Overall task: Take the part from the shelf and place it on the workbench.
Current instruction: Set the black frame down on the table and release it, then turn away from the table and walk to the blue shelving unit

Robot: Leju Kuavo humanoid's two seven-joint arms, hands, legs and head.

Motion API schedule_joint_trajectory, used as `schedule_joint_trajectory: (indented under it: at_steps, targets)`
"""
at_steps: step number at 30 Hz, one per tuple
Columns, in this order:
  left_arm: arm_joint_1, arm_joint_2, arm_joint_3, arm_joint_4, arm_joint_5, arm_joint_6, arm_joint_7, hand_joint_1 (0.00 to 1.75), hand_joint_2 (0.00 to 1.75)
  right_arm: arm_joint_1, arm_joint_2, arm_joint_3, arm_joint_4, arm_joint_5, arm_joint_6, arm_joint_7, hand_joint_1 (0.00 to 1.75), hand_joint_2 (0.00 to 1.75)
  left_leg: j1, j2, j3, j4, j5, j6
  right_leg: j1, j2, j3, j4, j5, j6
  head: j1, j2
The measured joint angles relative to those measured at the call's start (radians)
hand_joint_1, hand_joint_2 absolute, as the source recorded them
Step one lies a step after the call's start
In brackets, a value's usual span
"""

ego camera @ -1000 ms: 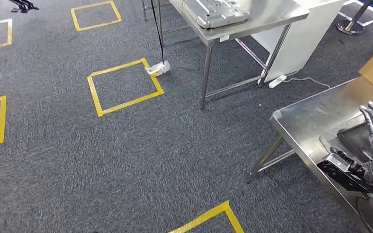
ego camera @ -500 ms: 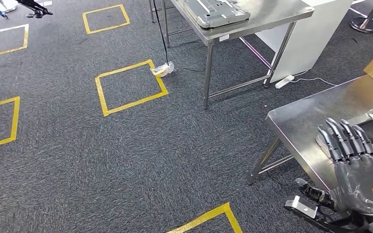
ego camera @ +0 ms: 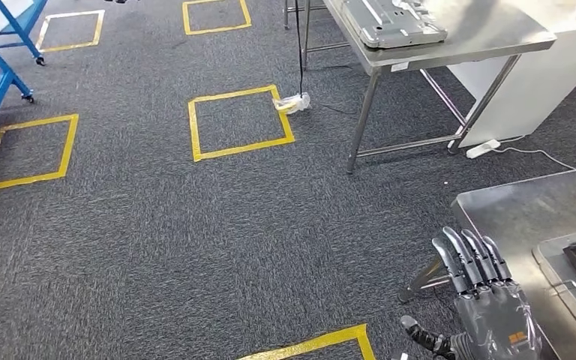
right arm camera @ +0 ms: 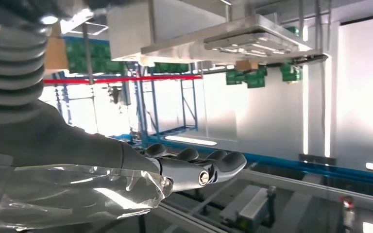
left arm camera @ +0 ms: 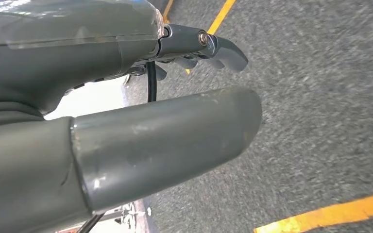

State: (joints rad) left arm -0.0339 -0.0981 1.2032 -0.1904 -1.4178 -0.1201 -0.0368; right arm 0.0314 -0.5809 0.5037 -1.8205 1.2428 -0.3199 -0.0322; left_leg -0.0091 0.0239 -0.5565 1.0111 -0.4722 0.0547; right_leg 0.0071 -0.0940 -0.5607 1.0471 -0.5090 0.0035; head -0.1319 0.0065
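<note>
A: While the right hand (ego camera: 487, 311) hangs empty, fingers straight, beside the near steel workbench (ego camera: 521, 214), where's the part?

B: Flat grey metal part (ego camera: 394, 21) lies on the far steel table (ego camera: 487, 34). Left hand (left arm camera: 126, 116) empty, fingers close together. Judging: the fetch is not yet begun; next calls for walking over.

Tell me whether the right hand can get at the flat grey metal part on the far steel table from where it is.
Probably not. The right hand hangs low beside the near steel workbench, holding nothing, while the flat grey metal part lies on the far steel table, across open carpet. The robot would likely have to walk closer.
</note>
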Motion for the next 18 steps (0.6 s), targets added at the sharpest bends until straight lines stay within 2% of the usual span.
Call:
schedule_joint_trajectory:
  at_steps: [2,3,4,5,6,7,8,10,12,13,14,15,16,18]
  targets:
    - [0.000,0.000,0.000,0.000,0.000,0.000,-0.001,0.00,0.00,0.020,0.007,0.013,0.003,0.009,-0.013,0.009,0.00,0.87,0.006,-0.020,0.005,-0.012,0.010,0.006,-0.008,0.062,-0.035,0.082,-0.053,0.009,0.001,0.000]
    - [0.000,0.001,0.000,0.000,0.000,-0.001,-0.001,0.00,0.00,0.032,0.012,0.022,0.007,0.015,-0.018,0.015,0.00,1.31,0.006,-0.031,0.003,-0.013,0.012,0.008,-0.011,0.082,-0.065,0.146,-0.086,0.012,0.001,0.000]
    - [0.000,0.001,0.000,0.000,0.000,-0.001,0.000,0.00,0.00,0.044,0.018,0.030,0.012,0.023,-0.021,0.021,0.00,1.75,0.006,-0.043,0.001,-0.012,0.012,0.008,-0.013,0.089,-0.094,0.206,-0.110,0.015,0.001,0.000]
    - [0.001,0.002,0.000,0.000,0.000,-0.001,0.001,0.00,0.00,0.054,0.025,0.039,0.018,0.032,-0.026,0.030,0.00,1.75,0.006,-0.057,0.001,-0.010,0.013,0.008,-0.016,0.092,-0.111,0.242,-0.116,0.018,0.001,0.000]
    - [0.002,0.003,0.000,0.000,0.000,-0.001,0.002,0.00,0.00,0.063,0.033,0.047,0.025,0.042,-0.032,0.039,0.00,1.75,0.006,-0.070,0.000,-0.008,0.012,0.007,-0.018,0.093,-0.112,0.242,-0.102,0.019,0.001,0.000]
    - [0.003,0.003,0.001,0.000,0.000,-0.001,0.004,0.00,0.00,0.070,0.042,0.055,0.034,0.051,-0.039,0.050,0.00,1.75,0.007,-0.084,0.001,-0.004,0.011,0.006,-0.021,0.096,-0.092,0.201,-0.069,0.020,0.001,0.000]
    - [0.004,0.004,0.001,0.000,0.001,-0.001,0.006,0.00,0.00,0.077,0.050,0.062,0.043,0.058,-0.047,0.061,0.00,1.75,0.008,-0.098,0.001,0.000,0.009,0.003,-0.024,0.107,-0.061,0.133,-0.031,0.020,0.001,0.000]
    - [0.004,0.005,0.005,0.000,0.003,-0.001,0.012,0.00,0.00,0.088,0.066,0.079,0.067,0.067,-0.067,0.090,0.00,1.75,0.009,-0.122,-0.004,0.009,0.006,-0.006,-0.027,0.150,-0.007,0.018,0.012,0.017,0.001,0.000]
    - [0.005,0.006,0.011,0.000,0.004,-0.001,0.017,0.00,0.00,0.098,0.083,0.100,0.101,0.066,-0.095,0.128,0.00,1.75,0.013,-0.143,-0.014,0.013,0.007,-0.019,-0.024,0.170,0.005,-0.013,0.012,0.013,0.001,0.000]
    - [0.007,0.007,0.013,0.000,0.004,-0.001,0.019,0.00,0.00,0.102,0.092,0.111,0.120,0.062,-0.113,0.150,0.00,1.75,0.016,-0.155,-0.019,0.013,0.009,-0.026,-0.022,0.160,0.005,-0.017,0.014,0.010,0.000,0.000]
    - [0.009,0.007,0.015,0.000,0.003,0.000,0.021,0.00,0.00,0.104,0.101,0.121,0.140,0.054,-0.131,0.172,0.00,1.75,0.019,-0.154,-0.022,0.015,0.008,-0.032,-0.022,0.147,0.008,-0.021,0.017,0.004,0.000,0.000]
    - [0.011,0.007,0.017,0.000,0.002,0.000,0.023,0.00,0.00,0.106,0.110,0.132,0.160,0.043,-0.151,0.193,0.00,1.75,0.018,-0.137,-0.028,0.026,0.001,-0.036,-0.022,0.134,0.011,-0.027,0.019,-0.003,0.000,0.000]
    - [0.011,0.007,0.017,0.000,0.000,0.001,0.025,0.00,0.00,0.110,0.119,0.142,0.181,0.029,-0.173,0.214,0.00,1.75,0.017,-0.111,-0.041,0.053,-0.017,-0.039,-0.023,0.120,0.015,-0.033,0.021,-0.010,0.000,0.000]
    - [0.008,0.008,0.017,0.000,-0.003,0.003,0.028,0.00,0.00,0.121,0.136,0.165,0.232,-0.006,-0.221,0.253,0.00,1.75,0.016,-0.054,-0.095,0.163,-0.076,-0.044,-0.021,0.090,0.020,-0.038,0.020,-0.020,-0.001,0.000]
